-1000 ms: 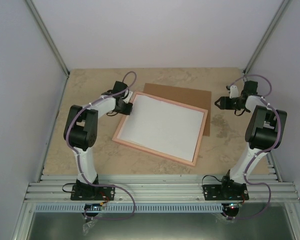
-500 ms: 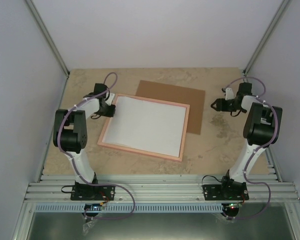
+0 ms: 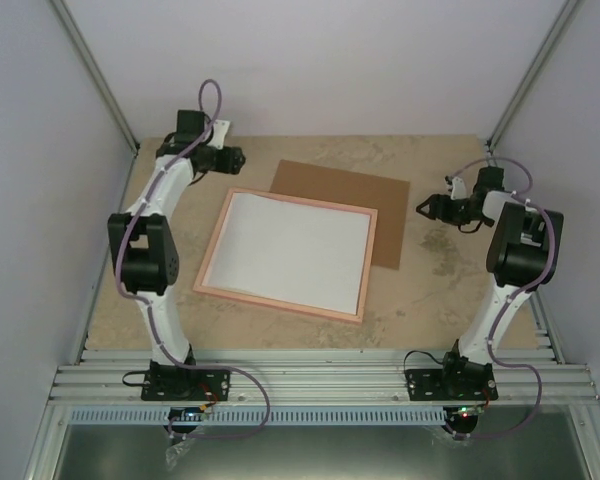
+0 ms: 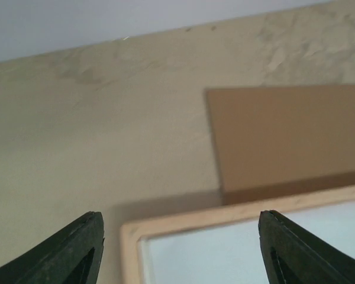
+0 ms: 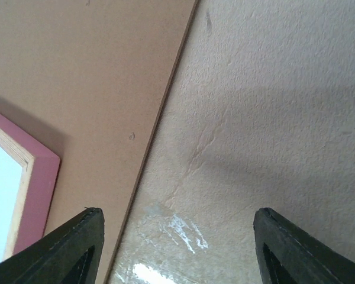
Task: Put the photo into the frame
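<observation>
At table (image 3: 120, 290) centre: frame (image 3: 214, 240) holding photo (image 3: 290, 250), white side up.
Left gripper (image 3: 242, 156) beyond far-left corner, apart, jaws spread, empty; right gripper (image 3: 421, 207) well off right side, likewise released.

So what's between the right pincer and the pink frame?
The brown board, poking out from under the frame, plus a strip of bare table, seen from the top camera.

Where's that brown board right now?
In the top view, the brown board lies flat at the table's far middle, its near part under the frame.
</observation>
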### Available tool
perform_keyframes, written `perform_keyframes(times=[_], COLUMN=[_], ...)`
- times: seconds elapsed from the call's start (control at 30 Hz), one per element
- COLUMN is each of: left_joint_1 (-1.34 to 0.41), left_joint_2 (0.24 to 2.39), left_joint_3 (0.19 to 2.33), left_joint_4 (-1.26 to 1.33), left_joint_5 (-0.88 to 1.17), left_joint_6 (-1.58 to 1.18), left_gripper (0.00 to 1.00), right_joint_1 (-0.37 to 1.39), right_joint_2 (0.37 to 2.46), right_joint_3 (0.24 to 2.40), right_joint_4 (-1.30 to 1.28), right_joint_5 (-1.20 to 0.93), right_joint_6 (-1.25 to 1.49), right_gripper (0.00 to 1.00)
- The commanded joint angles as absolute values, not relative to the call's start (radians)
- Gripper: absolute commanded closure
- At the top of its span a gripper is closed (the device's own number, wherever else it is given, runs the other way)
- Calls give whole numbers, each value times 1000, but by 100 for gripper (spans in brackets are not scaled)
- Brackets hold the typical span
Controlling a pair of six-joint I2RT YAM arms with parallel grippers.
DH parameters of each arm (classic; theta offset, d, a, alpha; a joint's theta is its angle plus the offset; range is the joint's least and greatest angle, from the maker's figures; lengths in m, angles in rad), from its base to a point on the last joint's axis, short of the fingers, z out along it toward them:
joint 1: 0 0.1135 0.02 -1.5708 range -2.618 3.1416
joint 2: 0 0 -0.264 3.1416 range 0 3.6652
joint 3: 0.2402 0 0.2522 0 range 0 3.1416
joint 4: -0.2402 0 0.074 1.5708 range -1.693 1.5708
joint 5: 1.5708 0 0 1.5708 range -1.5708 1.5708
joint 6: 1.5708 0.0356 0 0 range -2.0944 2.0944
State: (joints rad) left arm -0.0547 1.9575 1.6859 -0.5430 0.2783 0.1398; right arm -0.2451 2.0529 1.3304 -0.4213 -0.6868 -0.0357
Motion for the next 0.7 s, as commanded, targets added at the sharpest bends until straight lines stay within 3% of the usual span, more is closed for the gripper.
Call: perform_keyframes(times=[0.0, 0.2, 0.47, 0.67], left_joint_1=[-111, -152, -177, -208], left_joint_2=[2132, 2322, 2475, 2551], left_joint_3=[1818, 1990, 2082, 2119], left_joint_4=[-546, -499, -506, -529], left_joint_5=[464, 500, 392, 428], left_joint_6=[15, -140, -216, -220], left_gripper=[26, 18, 19, 21], right_joint_1=[-249, -242, -201, -159], right_joint_2=[2080, 2111, 2170, 2239], right_joint_3=[1339, 1337, 1339, 1369], right_joint_4=[-404, -368, -323, -323], right_joint_5=[-740, -721, -727, -747], right_joint_6=[94, 189, 261, 292], right_gripper=[29, 26, 25, 26])
